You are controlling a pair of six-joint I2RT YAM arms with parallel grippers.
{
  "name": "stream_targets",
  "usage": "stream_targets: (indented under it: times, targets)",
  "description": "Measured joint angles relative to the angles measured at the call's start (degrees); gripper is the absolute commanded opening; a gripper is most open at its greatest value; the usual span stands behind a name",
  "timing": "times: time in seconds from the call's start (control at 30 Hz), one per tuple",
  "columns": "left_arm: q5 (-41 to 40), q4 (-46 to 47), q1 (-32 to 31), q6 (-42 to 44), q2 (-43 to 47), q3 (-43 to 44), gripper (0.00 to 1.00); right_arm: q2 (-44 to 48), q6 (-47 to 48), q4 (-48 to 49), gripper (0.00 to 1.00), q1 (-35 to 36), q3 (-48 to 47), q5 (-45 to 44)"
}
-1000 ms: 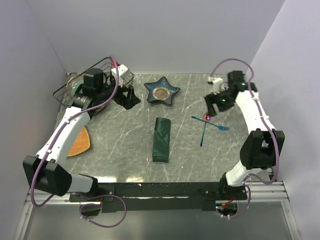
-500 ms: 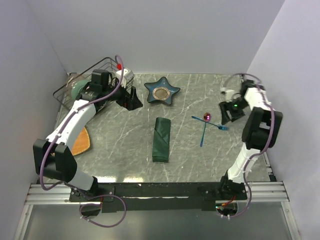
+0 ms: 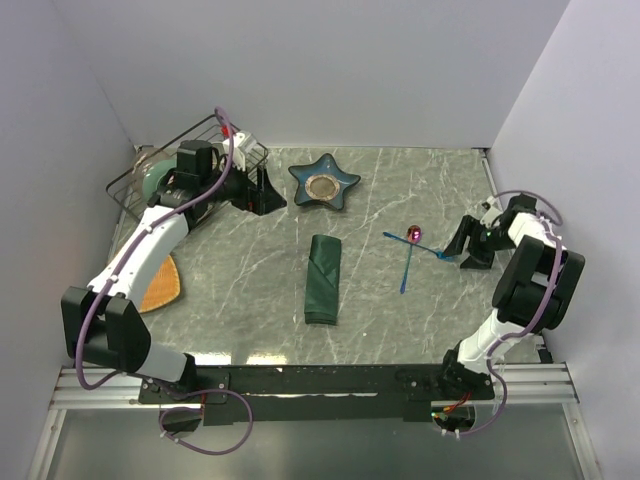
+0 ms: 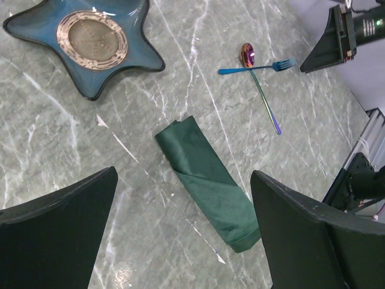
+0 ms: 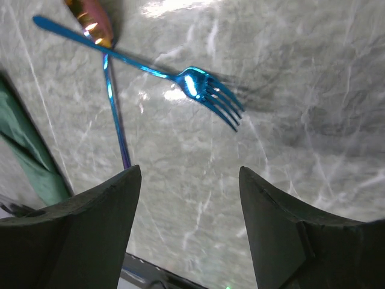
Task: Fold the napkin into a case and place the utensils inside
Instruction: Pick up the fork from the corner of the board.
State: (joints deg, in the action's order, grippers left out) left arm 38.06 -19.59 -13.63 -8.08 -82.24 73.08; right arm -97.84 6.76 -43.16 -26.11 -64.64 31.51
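Note:
The napkin (image 3: 323, 279) lies folded into a narrow dark green case (image 4: 207, 180) in the middle of the table. To its right lie the utensils, crossed. The blue fork (image 3: 425, 247) points its tines (image 5: 210, 90) at my right gripper (image 3: 468, 248). The pink-bowled spoon (image 3: 414, 234) has its handle (image 5: 117, 120) running toward the near edge. My right gripper (image 5: 189, 171) is open and low, just right of the fork's tines, with nothing between its fingers. My left gripper (image 3: 262, 195) is open at the back left, well away from the case (image 5: 27, 150).
A blue star-shaped dish (image 3: 324, 183) sits at the back centre. A wire basket (image 3: 160, 170) stands in the back left corner. An orange-tan mat (image 3: 160, 285) lies at the left edge under the left arm. Walls close in the left, back and right sides.
My right arm has swung from the back right down toward the table's right edge, ending beside the fork's tines, with its jaws slightly narrower. The left arm has shifted only a little.

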Motion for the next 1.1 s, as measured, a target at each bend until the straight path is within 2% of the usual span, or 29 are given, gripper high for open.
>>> stream_targets:
  times: [0.3,0.43,0.63,0.77,0.93,0.97,1.03,1.1]
  targets:
    - [-1.22,-0.37,0.44,-0.61,-0.37,0.00,0.99,-0.02,-12.24,13.53,0.59,-0.22,5.62,-0.39]
    - [-1.90,-0.96,0.55,-0.55,-0.37,0.00,0.99,-0.02,-16.26,17.68,0.59,-0.59,9.64,-0.37]
    - [-1.97,-2.03,0.83,-0.26,-0.37,0.02,0.99,0.00,-20.13,21.64,0.55,-2.19,12.31,1.20]
    - [-1.97,-2.29,0.87,-0.15,-0.39,0.02,0.99,0.00,-21.29,24.68,0.47,-2.67,13.20,1.51]
    - [-1.97,-2.56,0.87,-0.09,-0.66,0.55,0.99,0.00,-24.24,29.09,0.44,-3.10,14.97,2.34]
    - [-1.97,-2.54,0.87,-0.07,-0.76,0.63,0.99,0.00,-25.03,30.03,0.38,-3.10,15.39,2.51]
    - [-1.97,-2.56,0.92,-0.02,-0.98,0.83,0.99,0.00,-25.99,31.28,0.34,-3.10,15.89,2.64]
    - [-1.97,-2.56,0.92,-0.04,-1.14,0.87,0.99,0.00,-26.95,32.28,0.22,-3.13,16.52,2.51]
